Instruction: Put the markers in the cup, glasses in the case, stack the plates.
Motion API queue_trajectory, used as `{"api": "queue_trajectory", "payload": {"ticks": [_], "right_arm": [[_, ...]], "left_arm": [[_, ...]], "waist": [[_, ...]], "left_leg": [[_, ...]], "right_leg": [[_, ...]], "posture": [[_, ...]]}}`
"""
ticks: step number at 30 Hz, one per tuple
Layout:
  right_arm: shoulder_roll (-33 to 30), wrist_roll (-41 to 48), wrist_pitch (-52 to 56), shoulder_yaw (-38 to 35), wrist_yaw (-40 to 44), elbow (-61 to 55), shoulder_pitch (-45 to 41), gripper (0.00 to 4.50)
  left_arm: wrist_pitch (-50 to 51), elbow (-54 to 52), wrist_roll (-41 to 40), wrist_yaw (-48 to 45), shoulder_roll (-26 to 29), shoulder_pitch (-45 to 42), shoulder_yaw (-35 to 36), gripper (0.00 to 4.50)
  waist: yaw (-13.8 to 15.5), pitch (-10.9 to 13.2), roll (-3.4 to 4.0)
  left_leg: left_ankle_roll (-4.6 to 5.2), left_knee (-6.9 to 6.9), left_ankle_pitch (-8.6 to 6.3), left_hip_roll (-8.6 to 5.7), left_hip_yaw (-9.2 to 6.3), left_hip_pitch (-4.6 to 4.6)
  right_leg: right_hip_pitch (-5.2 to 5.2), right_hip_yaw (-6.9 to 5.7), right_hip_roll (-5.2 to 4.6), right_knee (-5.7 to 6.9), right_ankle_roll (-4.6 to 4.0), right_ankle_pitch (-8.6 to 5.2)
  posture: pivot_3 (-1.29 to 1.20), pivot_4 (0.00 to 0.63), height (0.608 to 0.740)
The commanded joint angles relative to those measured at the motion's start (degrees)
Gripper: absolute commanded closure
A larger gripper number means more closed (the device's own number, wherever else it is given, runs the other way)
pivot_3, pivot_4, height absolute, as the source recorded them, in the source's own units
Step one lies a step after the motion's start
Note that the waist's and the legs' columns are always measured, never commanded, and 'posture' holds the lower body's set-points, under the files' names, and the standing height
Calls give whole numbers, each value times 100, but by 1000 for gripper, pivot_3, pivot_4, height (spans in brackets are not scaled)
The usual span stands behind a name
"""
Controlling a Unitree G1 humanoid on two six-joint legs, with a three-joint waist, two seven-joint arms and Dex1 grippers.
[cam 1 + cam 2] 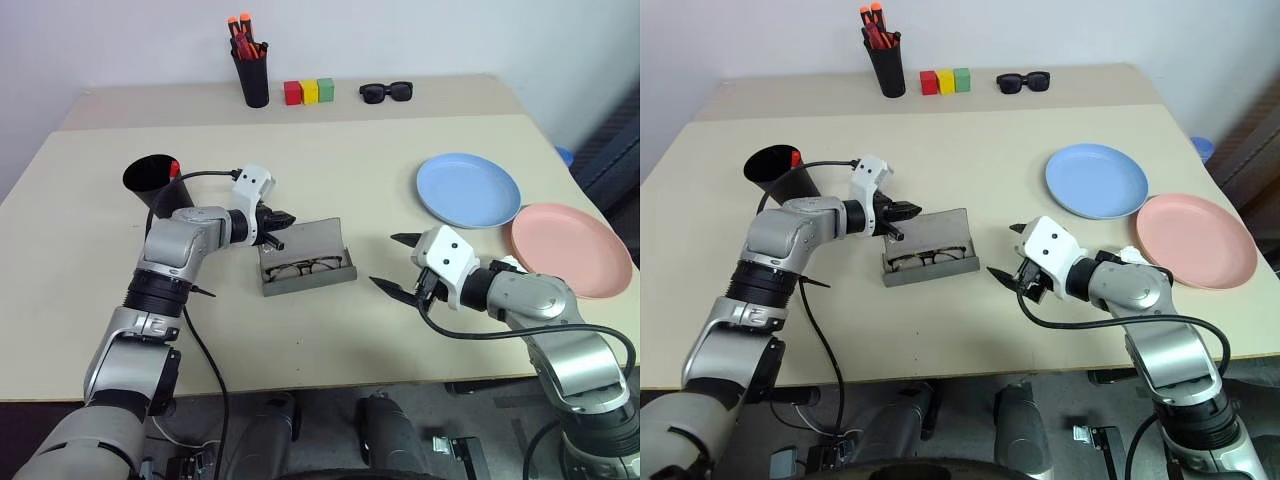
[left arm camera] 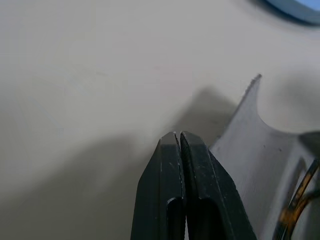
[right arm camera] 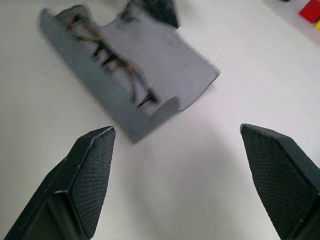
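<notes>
The left gripper point(image 1: 283, 228), its 2 fingers pressed together on nothing, hangs at the raised lid of the open grey case point(image 1: 304, 257), apparently placed to nudge that lid down. The glasses point(image 1: 303, 267) already lie in the case's tray, just below and in front of that closed tip. The right gripper point(image 1: 396, 264) hovers empty with its jaws spread wide, pointing at the case from the other side and standing a little apart from it; this looks like a stand-by position. Beyond the right gripper, on its outer side, the 2 plates sit edge to edge and unstacked: the blue plate point(image 1: 468, 190) farther off, the pink plate point(image 1: 570, 249) nearer. Behind the left gripper, past its forearm, stands the black cup point(image 1: 152, 180), something red showing at its rim.
</notes>
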Motion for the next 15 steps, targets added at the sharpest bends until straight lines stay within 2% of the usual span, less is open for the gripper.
{"api": "queue_trajectory", "payload": {"ticks": [1,8,15], "right_arm": [[15,99,-103,-80,-99,-88,-112,445],[7,128,-312,27,-122,172,-217,445],[5,184,-463,114,-84,297,-203,445]], "left_arm": [[-104,-634,-2,-497,255,223,-122,4445],[-153,-1349,-48,-644,427,722,56,4445],[-263,-680,-36,139,5,296,727,4445]], "waist": [[6,0,0],[28,0,0],[32,0,0]], "left_leg": [[0,0,0,0,1,0],[0,1,0,-1,-2,0],[1,2,0,-2,-5,0]], "right_leg": [[0,1,-1,-1,0,0],[2,0,-3,-2,-1,-1],[3,-2,-3,-1,-1,0]], "posture": [[0,150,740],[0,150,740],[0,150,740]]}}
